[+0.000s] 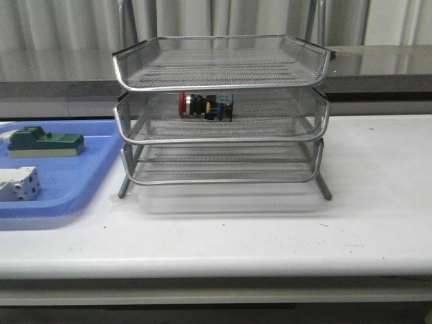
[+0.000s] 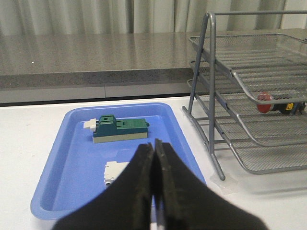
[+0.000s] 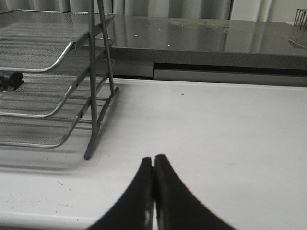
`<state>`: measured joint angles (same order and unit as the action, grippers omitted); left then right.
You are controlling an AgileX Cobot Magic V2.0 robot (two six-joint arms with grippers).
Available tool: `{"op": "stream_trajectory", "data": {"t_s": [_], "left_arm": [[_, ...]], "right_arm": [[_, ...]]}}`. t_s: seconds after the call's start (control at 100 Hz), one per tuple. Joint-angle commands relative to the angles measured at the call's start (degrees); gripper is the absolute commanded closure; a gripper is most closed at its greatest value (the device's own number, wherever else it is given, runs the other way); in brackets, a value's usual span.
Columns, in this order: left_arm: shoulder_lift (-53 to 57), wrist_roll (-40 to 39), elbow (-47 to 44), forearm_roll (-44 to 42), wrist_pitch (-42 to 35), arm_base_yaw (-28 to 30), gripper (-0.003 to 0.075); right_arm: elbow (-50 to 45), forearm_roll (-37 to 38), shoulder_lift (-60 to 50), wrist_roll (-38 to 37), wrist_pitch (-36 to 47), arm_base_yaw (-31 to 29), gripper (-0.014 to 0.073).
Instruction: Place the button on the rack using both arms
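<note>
The button (image 1: 206, 106), with a red head and a black, yellow and blue body, lies on its side in the middle tray of the silver wire-mesh rack (image 1: 223, 138). It also shows in the left wrist view (image 2: 280, 104), and only its dark end shows in the right wrist view (image 3: 10, 81). My left gripper (image 2: 154, 146) is shut and empty above the blue tray, left of the rack (image 2: 249, 96). My right gripper (image 3: 153, 160) is shut and empty over the bare table, right of the rack (image 3: 53, 86). Neither gripper shows in the front view.
A flat blue tray (image 1: 67, 179) lies left of the rack with a green block (image 1: 44, 143) and a white-grey terminal block (image 1: 19, 183) in it. A grey counter ledge (image 1: 378, 67) runs behind the white table (image 1: 270, 229).
</note>
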<state>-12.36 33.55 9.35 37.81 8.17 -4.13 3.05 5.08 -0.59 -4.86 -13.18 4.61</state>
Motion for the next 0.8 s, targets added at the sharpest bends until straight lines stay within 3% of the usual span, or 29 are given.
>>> {"op": "stream_trajectory", "data": {"t_s": [0.0, 0.21, 0.79], "left_arm": [[-0.58, -0.41, 1.52, 0.76, -3.94, 0.16, 0.0741], [-0.58, -0.41, 1.52, 0.76, -3.83, 0.16, 0.0741], [-0.58, -0.41, 1.52, 0.76, -3.83, 0.16, 0.0741]], "right_arm": [[-0.43, 0.45, -0.98, 0.46, 7.04, -0.37, 0.0701], [-4.70, 0.45, -0.98, 0.46, 11.30, -0.37, 0.0701], [-4.63, 0.45, -0.98, 0.46, 10.66, -0.37, 0.0701]]}}
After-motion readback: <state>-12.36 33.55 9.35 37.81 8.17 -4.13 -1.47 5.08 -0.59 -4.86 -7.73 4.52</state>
